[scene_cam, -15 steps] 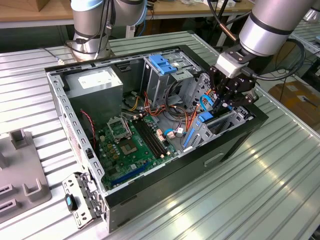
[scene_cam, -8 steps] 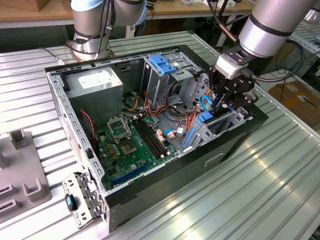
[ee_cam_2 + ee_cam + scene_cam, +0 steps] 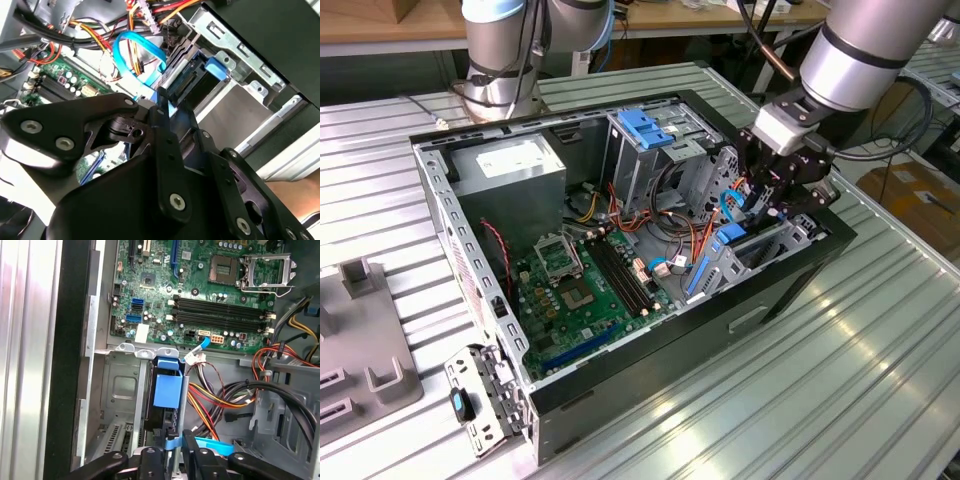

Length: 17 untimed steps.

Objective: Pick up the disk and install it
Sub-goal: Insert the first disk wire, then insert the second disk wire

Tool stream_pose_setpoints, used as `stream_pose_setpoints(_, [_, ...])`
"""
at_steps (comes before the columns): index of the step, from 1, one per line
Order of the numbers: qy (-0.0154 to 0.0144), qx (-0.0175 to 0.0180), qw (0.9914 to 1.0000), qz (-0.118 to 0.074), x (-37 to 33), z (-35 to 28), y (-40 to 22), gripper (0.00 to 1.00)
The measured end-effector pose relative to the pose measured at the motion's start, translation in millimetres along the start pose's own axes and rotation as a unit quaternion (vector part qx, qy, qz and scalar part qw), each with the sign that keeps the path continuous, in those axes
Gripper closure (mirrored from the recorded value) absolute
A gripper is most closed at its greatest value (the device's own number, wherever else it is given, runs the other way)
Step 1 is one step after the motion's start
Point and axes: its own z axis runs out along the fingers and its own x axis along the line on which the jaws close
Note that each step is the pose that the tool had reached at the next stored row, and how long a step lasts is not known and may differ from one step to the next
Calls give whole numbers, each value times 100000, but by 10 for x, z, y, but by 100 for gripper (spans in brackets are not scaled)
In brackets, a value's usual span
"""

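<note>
One disk (image 3: 167,390) mostly hidden in bay | jaws' grip unclear | gripper (image 3: 767,195) over it

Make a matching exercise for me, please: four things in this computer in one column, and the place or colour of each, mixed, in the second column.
1 disk
2 power supply
3 motherboard
4 bracket

a green, flat on the floor of the case
b light blue, on top of the drive cage
c grey box, white label
d held by the gripper

Pairs: 1-d, 2-c, 3-a, 4-b
</note>
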Motion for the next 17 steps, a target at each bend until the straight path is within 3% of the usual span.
stream_pose_setpoints(5, [-2,2,100000,1,-3,-111,-6,70])
stream_pose_setpoints(17, [-2,-9,100000,0,1,-112,-44,70])
